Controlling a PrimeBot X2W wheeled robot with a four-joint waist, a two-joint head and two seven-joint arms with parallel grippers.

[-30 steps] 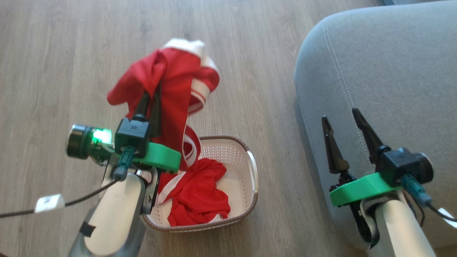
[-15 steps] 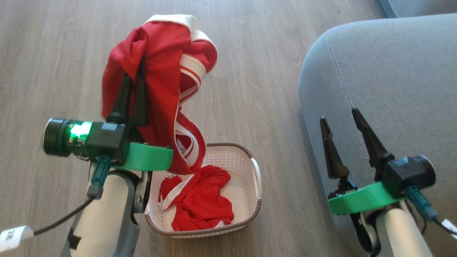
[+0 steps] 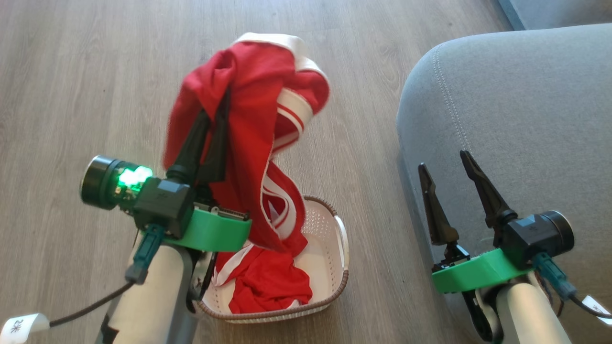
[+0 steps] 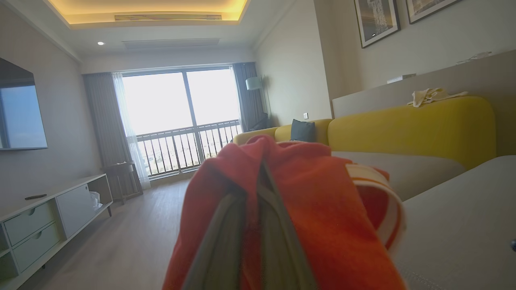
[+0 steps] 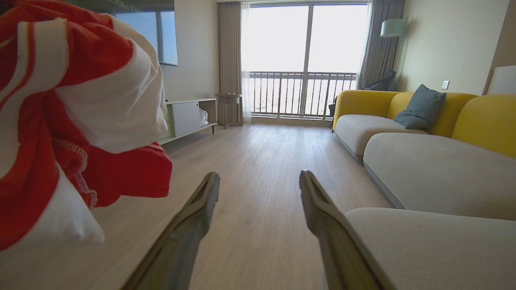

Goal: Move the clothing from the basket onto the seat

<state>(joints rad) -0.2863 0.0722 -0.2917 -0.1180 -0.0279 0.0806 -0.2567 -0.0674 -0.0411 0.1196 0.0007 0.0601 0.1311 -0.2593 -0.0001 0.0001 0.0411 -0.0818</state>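
Foreground, head view: the left gripper (image 3: 217,102) points up and away, its jaws clenched on a fold of the lifted garment (image 3: 253,119). The red cloth is draped over and around both fingers, as the left wrist view confirms. At the lower right, the right gripper (image 3: 442,160) hovers at the near edge of the seat (image 3: 526,119), jaws released and holding nothing.

Middle ground: the basket (image 3: 342,282) stands on the wooden floor (image 3: 95,71), just beside the seat's front face. A second garment (image 3: 267,286) lies crumpled inside it. The lifted garment's lower end, with its white trim loops, hangs down over the basket. Whether it touches the heap below cannot be told.

Background: the seat's grey cushion extends to the right, bare where it can be seen, with no clothing on it.

Handling, as judged: the fabric is light, limp and unbreakable, so it will sag, swing and trail instead of keeping its shape. A pinch on a bunched fold or a thick trim band should hold best, since a single thin layer may slide out. Dangling loops could snag the basket's rim or handles, so the garment should be lifted clear before it is carried across to the seat.
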